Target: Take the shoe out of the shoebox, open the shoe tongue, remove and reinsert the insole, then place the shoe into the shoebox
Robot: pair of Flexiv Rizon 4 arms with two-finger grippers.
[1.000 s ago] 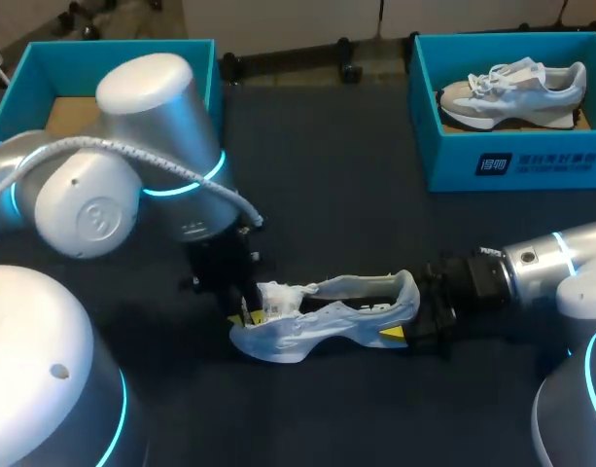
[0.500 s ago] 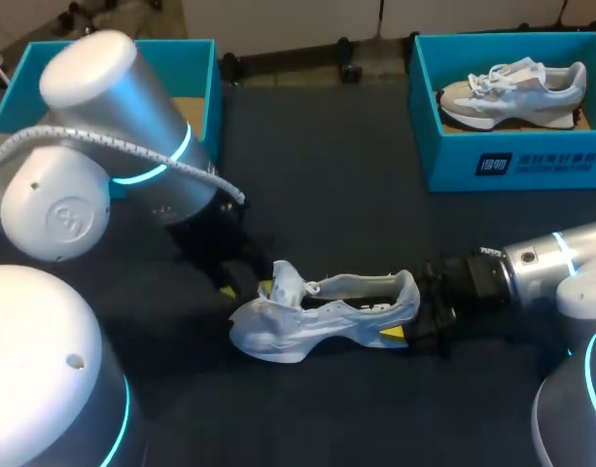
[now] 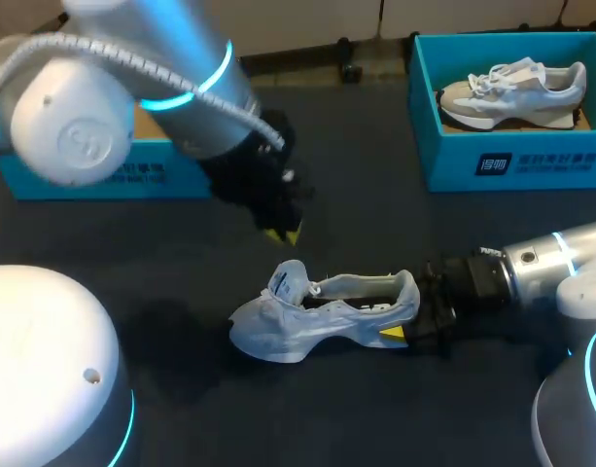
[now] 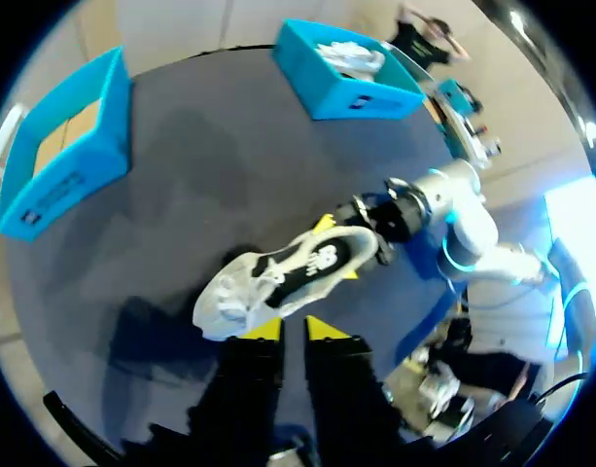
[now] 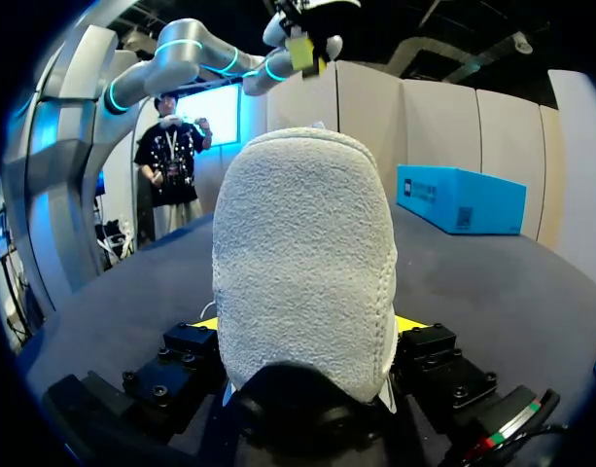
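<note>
A pale grey shoe (image 3: 312,321) lies on the dark table with its toe to the left and its white tongue (image 3: 288,282) standing up. My right gripper (image 3: 406,316) is shut on the heel, one finger on each side; in the right wrist view the fuzzy heel (image 5: 302,263) fills the space between the fingers. My left gripper (image 3: 283,233) hangs in the air above and behind the toe, fingers close together and holding nothing. In the left wrist view the shoe (image 4: 288,277) lies just ahead of my left gripper (image 4: 295,331).
A blue shoebox (image 3: 511,161) at the back right holds a second shoe (image 3: 511,88). Another blue box (image 3: 84,175) stands at the back left, partly hidden behind my left arm. Dark tabletop stretches between the boxes and the shoe.
My left gripper let go of the tongue and rose up and back from the shoe's toe. The tongue now stands free. The right gripper kept still on the heel.
</note>
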